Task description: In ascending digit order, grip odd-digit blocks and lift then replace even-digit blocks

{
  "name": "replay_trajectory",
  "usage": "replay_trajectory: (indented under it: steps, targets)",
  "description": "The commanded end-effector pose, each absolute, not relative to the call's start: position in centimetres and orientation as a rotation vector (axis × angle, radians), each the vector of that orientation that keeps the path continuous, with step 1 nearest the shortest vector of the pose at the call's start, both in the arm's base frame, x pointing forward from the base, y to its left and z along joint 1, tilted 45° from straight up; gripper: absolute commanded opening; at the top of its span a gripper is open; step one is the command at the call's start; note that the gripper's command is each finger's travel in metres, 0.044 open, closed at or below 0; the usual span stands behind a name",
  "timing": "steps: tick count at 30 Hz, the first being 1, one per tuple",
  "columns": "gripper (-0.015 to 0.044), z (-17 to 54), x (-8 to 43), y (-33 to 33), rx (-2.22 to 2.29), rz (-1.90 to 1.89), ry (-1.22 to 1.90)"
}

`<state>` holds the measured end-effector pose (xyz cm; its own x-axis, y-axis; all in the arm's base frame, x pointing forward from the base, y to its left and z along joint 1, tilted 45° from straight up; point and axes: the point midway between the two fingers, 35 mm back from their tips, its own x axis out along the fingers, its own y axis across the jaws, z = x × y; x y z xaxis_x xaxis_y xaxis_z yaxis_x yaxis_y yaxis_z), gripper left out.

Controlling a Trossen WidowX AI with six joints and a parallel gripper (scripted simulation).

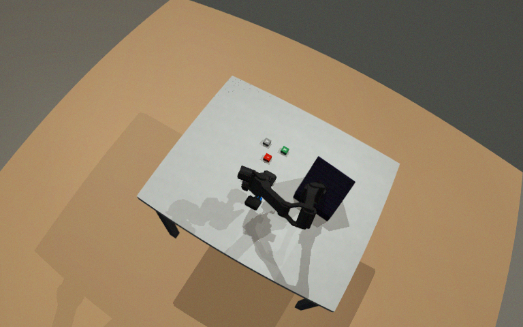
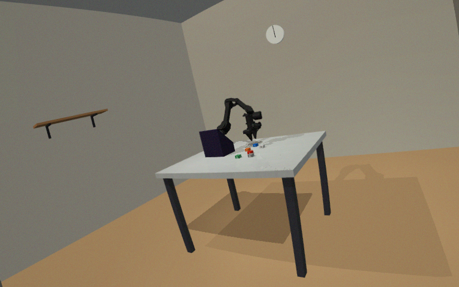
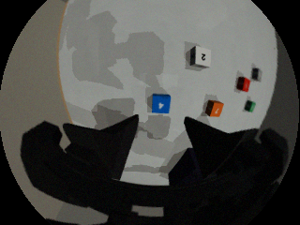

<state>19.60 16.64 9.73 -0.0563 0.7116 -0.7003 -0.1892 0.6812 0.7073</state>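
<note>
- Open and holding nothing, our gripper (image 1: pixel 259 190) (image 2: pixel 253 139) (image 3: pixel 161 119) hangs above the table, fingers pointing down and spread wide.
- Just ahead of the fingertips, roughly centred in the wrist view, lies the blue block (image 1: pixel 260 199) (image 2: pixel 255 144) (image 3: pixel 160 103); we read a 4 and judge it our likely target. Closing from this height would catch only air, and a descent off-centre could land a finger on its top or nudge it.
- Its digit faces up, and its sides run nearly square to our closing line; its top looks about square, so we find no long axis.
- To its right in the wrist view sits the orange block (image 2: pixel 247 149) (image 3: pixel 214 108), apparently a 1, turned slightly; a wide finger swinging low might brush it.
- Farther ahead and right, the white block (image 2: pixel 262 146) (image 3: pixel 202 56) shows a 2, seemingly inverted to us.
- Farthest right are the red block (image 1: pixel 267 157) (image 2: pixel 250 152) (image 3: pixel 243 83), grey block (image 1: pixel 267 142) (image 2: pixel 250 155) (image 3: pixel 256 74) and green block (image 1: pixel 284 150) (image 2: pixel 238 156) (image 3: pixel 249 106). We cannot read their digits; a misread could break the order.
</note>
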Motion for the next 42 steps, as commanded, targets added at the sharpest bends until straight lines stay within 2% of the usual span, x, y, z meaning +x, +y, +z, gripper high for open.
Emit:
replay_trajectory:
  steps: [1, 27, 37, 38, 42]
  targets:
    - [0.0400, 9.0, 19.5, 17.4, 0.470, 0.772, 1.445]
    - [0.0400, 6.5, 19.3, 20.0, 0.472, 0.773, 1.445]
    - [0.0138, 6.5, 19.3, 20.0, 0.472, 0.773, 1.445]
    - [0.0120, 6.5, 19.3, 20.0, 0.472, 0.773, 1.445]
    - [0.0120, 6.5, 19.3, 20.0, 0.472, 0.773, 1.445]
